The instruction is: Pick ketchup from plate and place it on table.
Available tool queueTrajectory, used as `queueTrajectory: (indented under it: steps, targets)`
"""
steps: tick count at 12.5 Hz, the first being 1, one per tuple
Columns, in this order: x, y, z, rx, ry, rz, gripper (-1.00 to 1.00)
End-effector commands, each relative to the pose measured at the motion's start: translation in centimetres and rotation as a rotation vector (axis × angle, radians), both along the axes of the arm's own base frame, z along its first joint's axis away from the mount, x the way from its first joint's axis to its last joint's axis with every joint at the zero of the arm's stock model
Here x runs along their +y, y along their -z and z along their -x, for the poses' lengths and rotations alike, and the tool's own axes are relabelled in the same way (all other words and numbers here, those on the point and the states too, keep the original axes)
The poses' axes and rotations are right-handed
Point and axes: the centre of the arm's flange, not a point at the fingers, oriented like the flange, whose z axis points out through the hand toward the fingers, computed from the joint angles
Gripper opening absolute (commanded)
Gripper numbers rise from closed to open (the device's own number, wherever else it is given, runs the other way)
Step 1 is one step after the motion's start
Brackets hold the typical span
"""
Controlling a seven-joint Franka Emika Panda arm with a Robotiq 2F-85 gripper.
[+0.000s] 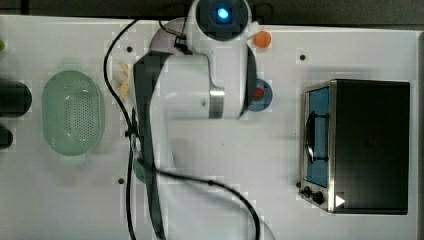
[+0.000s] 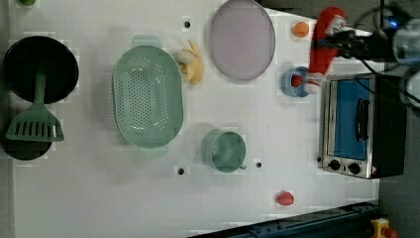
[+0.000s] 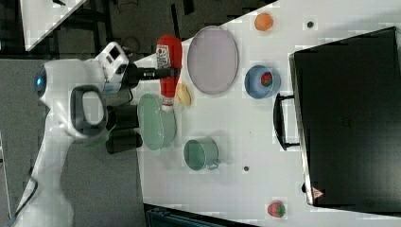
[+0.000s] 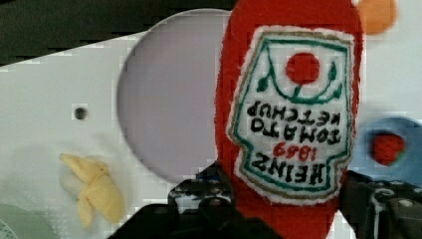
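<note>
The ketchup (image 4: 293,114), a red plush bottle with a white label, hangs in the air with my gripper (image 4: 293,199) shut on its lower body, one dark finger on each side. In the left view the ketchup (image 2: 322,62) shows to the right of the plate (image 2: 241,38), with the gripper (image 2: 331,42) across it. The right view has the ketchup (image 3: 166,90) just left of the plate (image 3: 213,59). The lilac plate (image 4: 169,99) lies bare on the white table (image 2: 99,198).
A green colander (image 2: 147,96), a banana (image 2: 193,67) and a green mug (image 2: 225,151) sit near the plate. A blue dish (image 2: 292,82) holds a strawberry, with an orange ball (image 2: 300,29) beyond it. A toaster oven (image 2: 359,126) and a black pan with spatula (image 2: 34,94) flank the table.
</note>
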Motion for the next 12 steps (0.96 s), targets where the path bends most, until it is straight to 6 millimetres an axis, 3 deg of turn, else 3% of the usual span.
queueTrajectory:
  steps: [1,4,9,12]
  targets:
    - [-3.6,3.7,4.0,0.094,0.058,0.014,0.21]
    - [-4.7,5.9,8.3,0.125,0.085,0.031,0.21]
    - [-5.3,14.1,14.6,0.166,0.108,0.035,0.21]
    - [-5.0,18.5,16.5,0.218,0.105,0.028,0.21]
